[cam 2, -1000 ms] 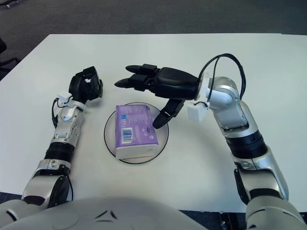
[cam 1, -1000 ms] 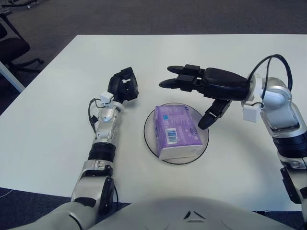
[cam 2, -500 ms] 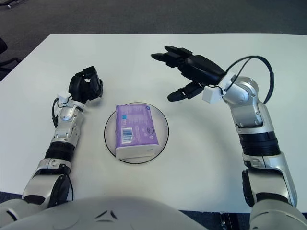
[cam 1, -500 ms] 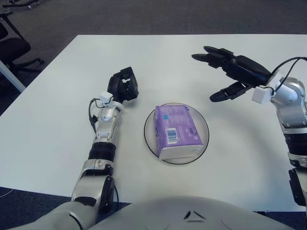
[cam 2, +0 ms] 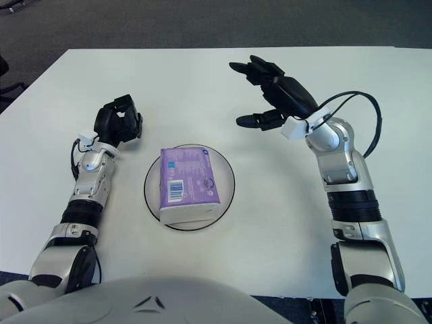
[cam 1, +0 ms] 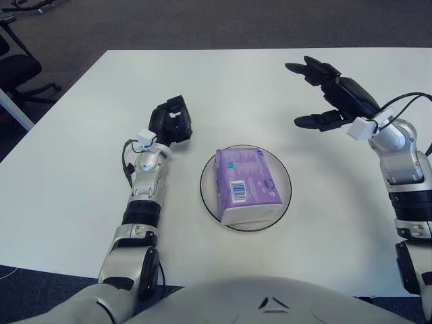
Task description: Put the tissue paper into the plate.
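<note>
Room: dark grey carpet floor (cam 1: pixel 202 23) beyond the far edge, with an office chair (cam 1: pixel 17 67) at the upper left.
Surface: white surface (cam 1: pixel 61 182), plain and matte, filling most of both views.
Right hand: right hand (cam 1: pixel 337 98) shows raised over the surface, up and to the right of the plate and well apart from it; its black fingers (cam 1: pixel 307 121) are spread wide and hold nothing.
Left hand: left hand (cam 1: pixel 171 121) shows just left of the plate and a little farther back; its fingers are curled in on themselves, with nothing between them.
Plate: round plate (cam 1: pixel 206 196) with a dark rim, near the middle of the surface, between the two arms.
Tissue paper: tissue paper (cam 1: pixel 244 183) is a soft rectangular pack in purple wrap with a white barcode label on top and a white near end; it lies flat inside the plate, its long side running away from the robot, and its near end reaches the plate's near rim.
</note>
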### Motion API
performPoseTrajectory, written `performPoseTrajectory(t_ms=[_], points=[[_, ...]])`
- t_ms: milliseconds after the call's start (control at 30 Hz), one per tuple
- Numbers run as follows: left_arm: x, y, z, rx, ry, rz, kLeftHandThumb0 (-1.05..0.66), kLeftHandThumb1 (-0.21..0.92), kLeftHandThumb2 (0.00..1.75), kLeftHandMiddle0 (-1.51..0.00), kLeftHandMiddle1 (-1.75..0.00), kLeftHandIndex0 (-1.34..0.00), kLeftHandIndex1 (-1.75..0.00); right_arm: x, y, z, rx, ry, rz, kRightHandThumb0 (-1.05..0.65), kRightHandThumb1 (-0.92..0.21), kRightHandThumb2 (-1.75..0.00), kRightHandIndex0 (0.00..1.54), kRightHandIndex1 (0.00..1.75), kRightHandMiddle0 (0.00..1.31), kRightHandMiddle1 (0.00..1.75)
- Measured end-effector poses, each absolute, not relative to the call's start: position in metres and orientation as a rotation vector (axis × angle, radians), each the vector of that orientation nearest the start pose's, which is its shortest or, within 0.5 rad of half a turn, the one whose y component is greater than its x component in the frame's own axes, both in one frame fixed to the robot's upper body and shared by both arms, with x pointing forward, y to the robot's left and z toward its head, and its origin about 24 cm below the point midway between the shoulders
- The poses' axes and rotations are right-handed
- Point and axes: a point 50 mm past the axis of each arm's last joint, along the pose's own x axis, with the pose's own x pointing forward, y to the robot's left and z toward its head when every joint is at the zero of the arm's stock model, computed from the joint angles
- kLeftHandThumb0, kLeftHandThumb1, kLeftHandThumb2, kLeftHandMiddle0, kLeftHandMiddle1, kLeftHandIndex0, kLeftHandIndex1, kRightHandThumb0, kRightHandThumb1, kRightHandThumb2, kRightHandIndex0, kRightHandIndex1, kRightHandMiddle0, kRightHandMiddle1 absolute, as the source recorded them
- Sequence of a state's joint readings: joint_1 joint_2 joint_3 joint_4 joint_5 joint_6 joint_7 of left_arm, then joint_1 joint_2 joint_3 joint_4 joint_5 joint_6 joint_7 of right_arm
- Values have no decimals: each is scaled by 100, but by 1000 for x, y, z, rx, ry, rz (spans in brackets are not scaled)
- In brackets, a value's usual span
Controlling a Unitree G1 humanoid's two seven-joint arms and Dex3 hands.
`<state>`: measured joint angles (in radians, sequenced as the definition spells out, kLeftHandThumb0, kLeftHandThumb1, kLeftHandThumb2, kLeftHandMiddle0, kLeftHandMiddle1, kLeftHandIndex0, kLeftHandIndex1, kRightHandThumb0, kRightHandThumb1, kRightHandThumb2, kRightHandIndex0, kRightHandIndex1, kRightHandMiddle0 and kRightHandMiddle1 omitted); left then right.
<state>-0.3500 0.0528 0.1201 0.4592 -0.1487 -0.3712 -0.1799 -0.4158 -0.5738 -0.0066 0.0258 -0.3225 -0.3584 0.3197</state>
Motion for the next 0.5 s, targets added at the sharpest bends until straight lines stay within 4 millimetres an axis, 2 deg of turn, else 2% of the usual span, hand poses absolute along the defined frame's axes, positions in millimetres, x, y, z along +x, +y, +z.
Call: performPoseTrajectory(t_ms=[267, 400, 500], points=[[314, 160, 67, -90, -266, -111, -35, 51, 116, -137, -175, -106, -175, 304, -197, 177, -857, -498, 236, -80, -92, -62, 18, 21, 0, 62], [314, 160, 68, -91, -267, -110, -35, 51, 116, -137, -175, -106, -175, 304, -202, 166, -777, -444, 168, -76, -92, -67, 12, 45, 0, 67], [314, 160, 68, -92, -267, -110, -36, 52, 116, -138, -175, -106, -175, 304, -205, 155, -672, -397, 111, -65, -92, -71, 16, 65, 0, 83]])
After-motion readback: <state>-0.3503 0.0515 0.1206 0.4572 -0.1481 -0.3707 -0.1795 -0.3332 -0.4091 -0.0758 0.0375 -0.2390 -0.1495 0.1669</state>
